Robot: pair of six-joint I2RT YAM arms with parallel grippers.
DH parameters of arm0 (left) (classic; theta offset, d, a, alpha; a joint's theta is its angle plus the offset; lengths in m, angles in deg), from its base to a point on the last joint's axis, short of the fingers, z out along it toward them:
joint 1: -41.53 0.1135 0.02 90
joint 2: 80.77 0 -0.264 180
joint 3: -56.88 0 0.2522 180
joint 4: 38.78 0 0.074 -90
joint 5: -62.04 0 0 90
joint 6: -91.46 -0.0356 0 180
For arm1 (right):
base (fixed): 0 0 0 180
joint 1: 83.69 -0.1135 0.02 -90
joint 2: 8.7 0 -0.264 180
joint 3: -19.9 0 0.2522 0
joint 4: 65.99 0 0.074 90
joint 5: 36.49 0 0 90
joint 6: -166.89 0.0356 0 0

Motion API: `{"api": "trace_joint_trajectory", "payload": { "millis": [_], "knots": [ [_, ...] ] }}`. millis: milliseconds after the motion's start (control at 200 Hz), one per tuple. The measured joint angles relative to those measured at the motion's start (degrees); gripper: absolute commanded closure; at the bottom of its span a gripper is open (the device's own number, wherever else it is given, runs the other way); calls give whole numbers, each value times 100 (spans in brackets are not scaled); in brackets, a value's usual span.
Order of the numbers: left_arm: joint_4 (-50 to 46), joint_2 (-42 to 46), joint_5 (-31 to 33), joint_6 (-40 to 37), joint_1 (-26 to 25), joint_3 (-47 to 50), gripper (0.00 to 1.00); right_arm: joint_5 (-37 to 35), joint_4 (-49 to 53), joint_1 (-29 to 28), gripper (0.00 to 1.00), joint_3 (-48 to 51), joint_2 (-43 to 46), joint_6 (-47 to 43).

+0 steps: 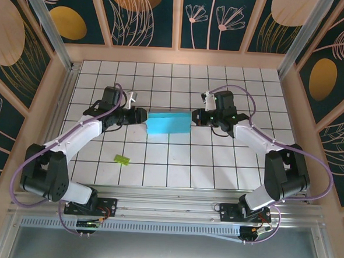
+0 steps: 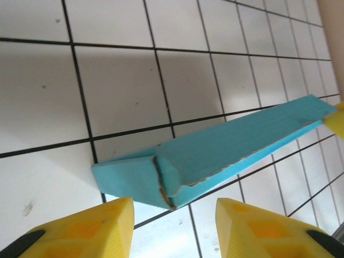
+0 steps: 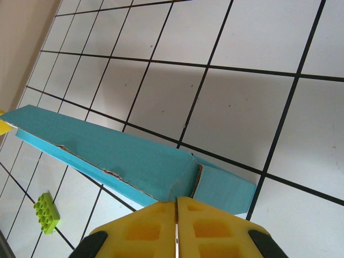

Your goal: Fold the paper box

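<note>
The paper box point(image 1: 169, 123) is a partly folded turquoise shape about two tiles wide, held up above mid-table between the two arms. My left gripper point(image 1: 139, 116) stands at its left end. In the left wrist view, that gripper point(image 2: 174, 207) is open, with its yellow fingertips point(image 2: 113, 215) just short of the box's folded end point(image 2: 140, 180) and nothing between them. My right gripper point(image 1: 195, 116) is at the box's right end. There its jaws point(image 3: 176, 201) are pressed together, and the cardboard edge of the box point(image 3: 118, 156) runs into the seam between them.
A small lime-green brick point(image 1: 121, 158) lies on the white tiled table point(image 1: 228, 167) in front of the left arm, and it shows again in the right wrist view point(image 3: 47, 213). Wooden walls point(image 1: 176, 56) close in the table at the back and sides.
</note>
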Motion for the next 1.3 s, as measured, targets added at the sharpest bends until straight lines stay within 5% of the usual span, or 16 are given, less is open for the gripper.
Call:
{"api": "trace_joint_trajectory", "payload": {
  "millis": [350,676,1101,1301],
  "knots": [
    [341,26,348,1071,-2,0,42,-2,74,0,90,-61,-26,0],
    [909,-205,393,2011,0,269,41,-2,85,0,90,-83,-44,0],
    [1541,-448,52,2492,0,457,70,4,87,0,91,-85,-44,0],
    [1709,-492,35,2514,4,507,73,94,238,7,76,-162,-44,48]
  ]
}}
